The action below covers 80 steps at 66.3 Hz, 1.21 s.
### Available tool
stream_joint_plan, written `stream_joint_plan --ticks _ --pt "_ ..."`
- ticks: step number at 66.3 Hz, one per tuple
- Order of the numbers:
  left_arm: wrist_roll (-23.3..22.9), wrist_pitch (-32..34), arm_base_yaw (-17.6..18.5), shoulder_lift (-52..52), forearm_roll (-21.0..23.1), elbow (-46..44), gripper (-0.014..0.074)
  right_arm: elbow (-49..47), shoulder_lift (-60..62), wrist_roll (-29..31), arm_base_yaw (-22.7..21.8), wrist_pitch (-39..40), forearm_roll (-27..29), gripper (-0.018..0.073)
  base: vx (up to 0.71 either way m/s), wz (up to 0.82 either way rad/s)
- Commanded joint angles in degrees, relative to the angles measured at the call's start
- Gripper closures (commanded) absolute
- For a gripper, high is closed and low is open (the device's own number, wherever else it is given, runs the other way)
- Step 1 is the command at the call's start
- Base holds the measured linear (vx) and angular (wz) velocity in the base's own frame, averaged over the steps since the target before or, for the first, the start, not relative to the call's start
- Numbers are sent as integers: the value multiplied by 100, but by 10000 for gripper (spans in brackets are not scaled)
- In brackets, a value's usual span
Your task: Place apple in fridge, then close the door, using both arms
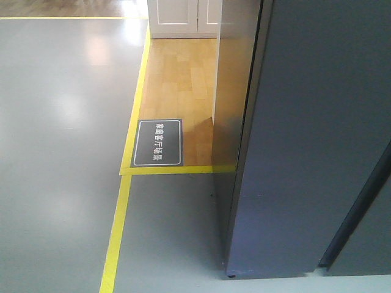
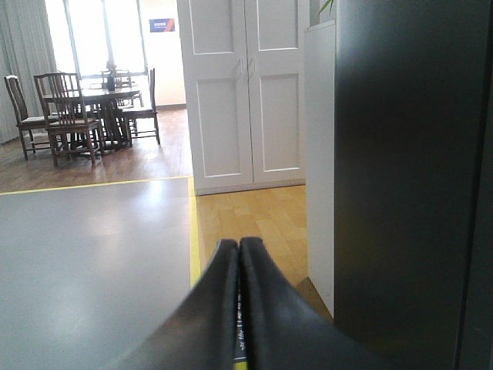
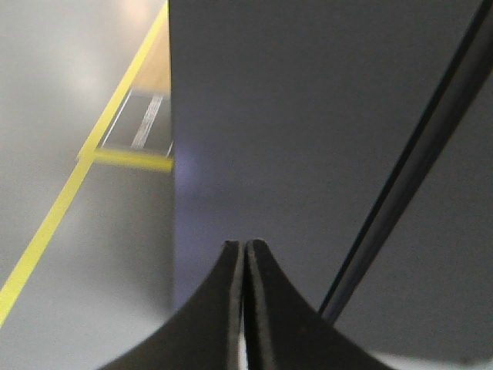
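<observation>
Looking down through the front-facing view, you see the fridge point(image 1: 305, 134) filling the right half of the frame as a tall dark grey slab, its base meeting the grey floor point(image 1: 61, 152) near the lower edge. A dark seam runs diagonally across the lower right corner of that view, with the door point(image 1: 372, 238) as the grey panel beyond it; the two surfaces look flush there, so the door appears shut. Left of the fridge, a yellow tape line point(image 1: 125, 183) runs up the frame and borders a patch of wooden flooring, where a dark sign point(image 1: 157, 143) with white characters lies flat. Neither arm shows in this view, and you cannot find the apple here.

From the left wrist view, the left gripper point(image 2: 239, 247) sits at the bottom centre with its black fingers pressed together and nothing between them. The fridge's dark side fills the right of the frame, white cupboard doors point(image 2: 246, 92) stand at upper centre, and a dining table with chairs point(image 2: 85, 108) is at upper left.

From the right wrist view, the right gripper point(image 3: 245, 248) is likewise closed and empty at the bottom centre, facing the grey fridge front, with the dark seam slanting down the right side. The apple appears in none of the three views.
</observation>
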State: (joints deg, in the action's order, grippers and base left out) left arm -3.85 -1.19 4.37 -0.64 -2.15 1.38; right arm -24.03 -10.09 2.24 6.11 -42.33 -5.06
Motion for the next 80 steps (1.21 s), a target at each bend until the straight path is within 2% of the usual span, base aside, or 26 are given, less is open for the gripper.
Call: stream_joint_plan --ticks 1,18,36,48,80 --pt "-2 395 0 -90 50 -97 603 417 228 306 -177 1423 61 562 0 0" --pt "-2 395 0 -90 50 -97 603 1674 757 -112 -221 3116 347 562 0 0" --pt "-2 395 0 -90 50 -97 603 2565 1146 -224 -229 4233 322 562 0 0" --pt "-2 395 -1 -85 50 -97 603 2547 1146 -224 -441 4321 506 562 0 0" --pt "-2 395 -1 -85 50 -97 603 2547 1151 -224 -387 4313 506 562 0 0"
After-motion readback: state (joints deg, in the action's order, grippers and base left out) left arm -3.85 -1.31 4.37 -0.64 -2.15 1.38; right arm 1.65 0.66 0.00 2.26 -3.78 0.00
